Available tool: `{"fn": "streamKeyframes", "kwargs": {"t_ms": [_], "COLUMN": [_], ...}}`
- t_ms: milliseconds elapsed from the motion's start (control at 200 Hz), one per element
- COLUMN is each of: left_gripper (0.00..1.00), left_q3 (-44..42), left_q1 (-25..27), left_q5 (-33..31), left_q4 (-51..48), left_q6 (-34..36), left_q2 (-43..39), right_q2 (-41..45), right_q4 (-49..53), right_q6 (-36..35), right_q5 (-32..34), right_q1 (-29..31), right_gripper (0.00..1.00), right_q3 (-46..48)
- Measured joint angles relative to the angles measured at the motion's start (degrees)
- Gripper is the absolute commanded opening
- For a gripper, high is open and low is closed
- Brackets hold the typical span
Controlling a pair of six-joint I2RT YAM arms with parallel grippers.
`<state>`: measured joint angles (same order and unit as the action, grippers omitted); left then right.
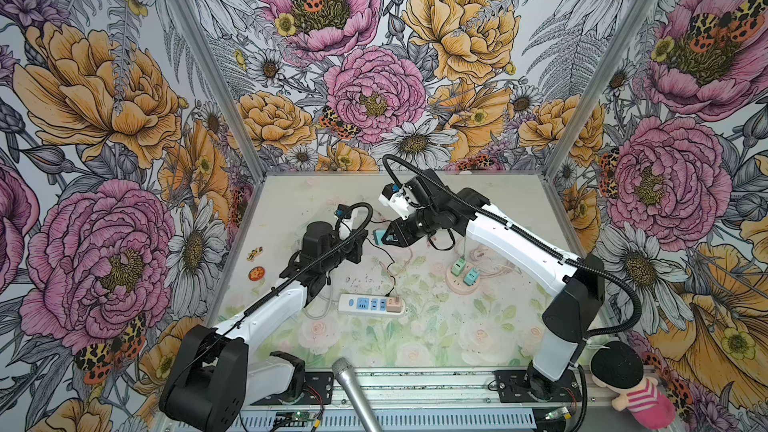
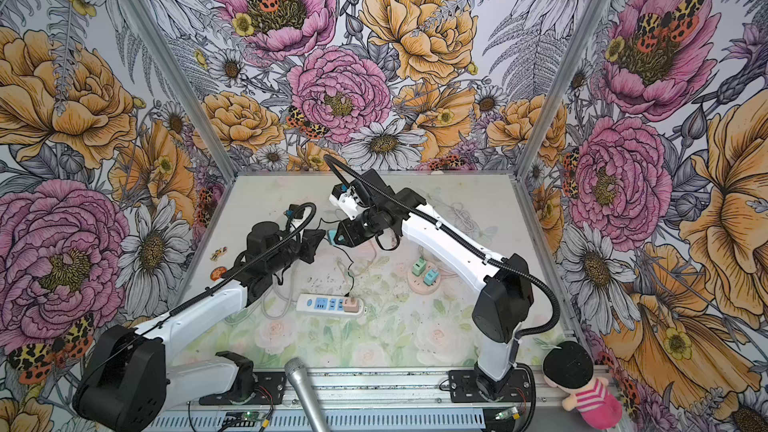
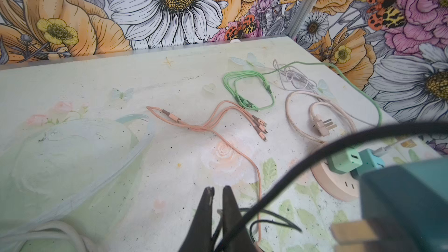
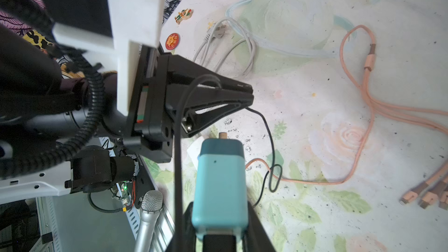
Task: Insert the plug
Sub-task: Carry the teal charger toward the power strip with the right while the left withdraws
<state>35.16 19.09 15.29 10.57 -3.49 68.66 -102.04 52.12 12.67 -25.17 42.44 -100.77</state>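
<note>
Mic (image 1: 356, 388) pokes up at the bottom middle of both top views, closest to the lens. Past it, around the middle of the frame, your right gripper (image 1: 388, 238) has its jaws clamped on the teal plug (image 4: 219, 178), holding it up off the table (image 1: 478, 326), prongs facing away from its wrist. Your left gripper (image 4: 251, 94) sits just beside the plug, on its left, jaws pinched almost together on the thin black cord (image 4: 269, 134). From there the cord droops down to the pink adapter (image 1: 395, 303) at the right end of the white strip (image 1: 347, 303), which lies flat lower in the frame, below both grippers. Right of the strip, a round pink socket (image 1: 459, 288) carries two small greenish cubes (image 1: 457, 268). Peach cable (image 4: 358, 117) sprawls loose over the table in the right wrist view, well apart from the plug. Little doll (image 1: 636, 392) in pink stripes sits at the bottom right corner.
</note>
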Motion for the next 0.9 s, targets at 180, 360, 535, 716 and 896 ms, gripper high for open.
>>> {"fn": "streamKeyframes", "kwargs": {"t_ms": [180,360,535,716,896], "left_gripper": [0.16,0.20,0.21,0.33,0.43], "left_q3": [1.36,6.16,7.82,7.80,6.49], "left_q1": [-3.28,-5.29,-7.76,-10.16,-14.19], "left_q5": [1.60,3.96,5.40,6.69,10.40], "left_q4": [-0.59,-3.82,-4.76,-4.74,-4.68], "left_q6": [1.18,4.00,5.46,4.92,0.26], "left_q2": [-1.81,-1.49,1.75,8.07,11.17], "right_q2": [0.02,-0.81,-6.34,-11.47,-16.13], "right_q4": [2.73,6.23,11.76,17.25,25.03], "right_q6": [-1.29,-3.61,-7.78,-11.80,-16.85], "right_q5": [-1.11,-2.75,-3.19,-3.13,-0.74], "right_q1": [0.02,0.52,3.13,5.42,7.43], "right_gripper": [0.00,0.00,0.00,0.00,0.00], "right_q3": [0.09,-1.11,-8.76,-14.25,-21.49]}}
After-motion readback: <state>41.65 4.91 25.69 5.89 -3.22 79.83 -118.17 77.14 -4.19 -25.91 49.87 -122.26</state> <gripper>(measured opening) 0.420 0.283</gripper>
